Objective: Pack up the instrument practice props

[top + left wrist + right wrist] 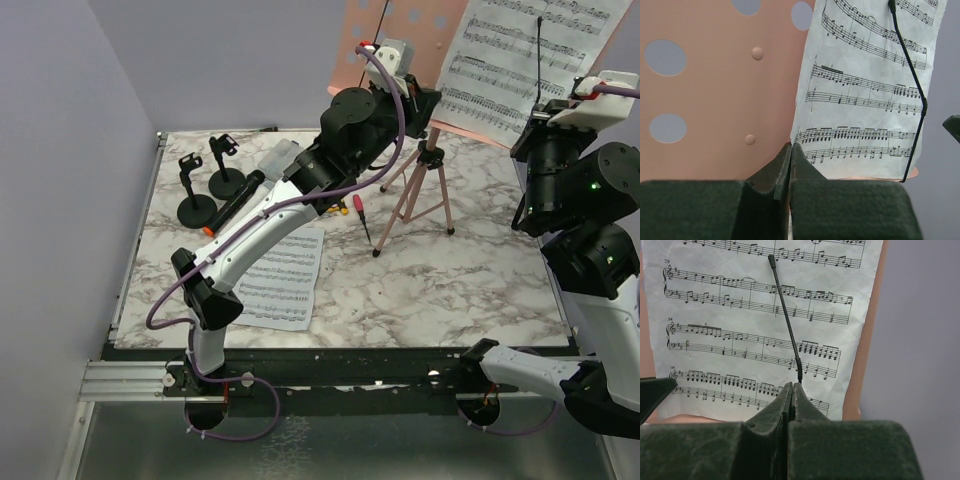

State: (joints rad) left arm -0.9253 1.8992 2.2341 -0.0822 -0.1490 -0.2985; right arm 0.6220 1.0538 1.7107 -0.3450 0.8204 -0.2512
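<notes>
Bar numbers 29 and 34 at the left margin of the sheet-music page [740, 347]

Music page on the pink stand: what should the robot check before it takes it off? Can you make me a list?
1. Left end effector open for grabbing: not ok, shut.
2. Right end effector open: not ok, shut.
3. Music page free of the black wire holder: not ok, the wire lies across it.
4. Page's bottom edge in view of both wrist cameras: ok.
5. Pink tripod upright: ok.
6. Anything pinched inside either one: cannot tell.
</notes>
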